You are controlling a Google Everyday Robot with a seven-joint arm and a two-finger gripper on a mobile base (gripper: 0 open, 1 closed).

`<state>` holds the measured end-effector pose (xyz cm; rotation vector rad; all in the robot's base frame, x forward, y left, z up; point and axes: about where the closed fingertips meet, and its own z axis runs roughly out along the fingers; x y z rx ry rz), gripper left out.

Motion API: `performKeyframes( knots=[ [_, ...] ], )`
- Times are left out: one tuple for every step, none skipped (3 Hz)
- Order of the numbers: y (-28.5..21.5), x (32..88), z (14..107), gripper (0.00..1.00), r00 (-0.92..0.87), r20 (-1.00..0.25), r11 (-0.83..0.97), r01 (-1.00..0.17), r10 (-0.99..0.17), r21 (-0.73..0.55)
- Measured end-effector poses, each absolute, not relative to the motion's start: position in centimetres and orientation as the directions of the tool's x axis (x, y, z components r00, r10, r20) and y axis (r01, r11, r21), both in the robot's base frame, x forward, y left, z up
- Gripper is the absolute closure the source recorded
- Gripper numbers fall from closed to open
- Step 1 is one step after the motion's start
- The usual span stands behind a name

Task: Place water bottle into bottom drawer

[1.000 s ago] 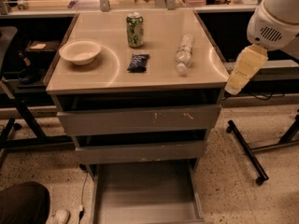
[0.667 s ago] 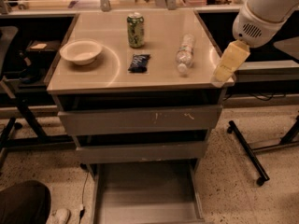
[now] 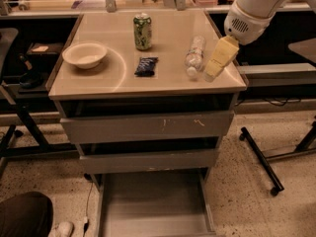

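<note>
The water bottle (image 3: 194, 56), clear and crinkly with a white cap, lies on its side at the right of the cabinet top (image 3: 123, 78), cap toward the front. My gripper (image 3: 219, 59), with yellowish fingers, hangs from the white arm just right of the bottle, over the top's right edge, not touching it. The bottom drawer (image 3: 153, 209) is pulled out at floor level, a wide grey tray with nothing in it.
A green soda can (image 3: 142, 31) stands at the back middle. A dark snack packet (image 3: 146, 66) lies in front of it. A white bowl (image 3: 84, 55) sits at the left. Two upper drawers (image 3: 148, 127) are shut. A chair base (image 3: 261, 157) stands to the right.
The arm and gripper have moved left, from beyond the cabinet's right edge to just beside the water bottle. The bottle and other objects have not moved.
</note>
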<state>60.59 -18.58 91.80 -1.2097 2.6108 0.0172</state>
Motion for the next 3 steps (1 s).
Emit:
performKeyframes(
  knots=[
    [-18.5,60.8,91.7,0.0,-0.615,-0.246,0.651,-0.752,-0.749,-0.102],
    [-16.6,62.1,91.2,0.0,-0.628,-0.289,0.678,-0.726,-0.722,-0.114],
    [-14.3,64.3,90.0,0.0,-0.661,-0.301,0.711,-0.696,-0.688,-0.099]
  ],
)
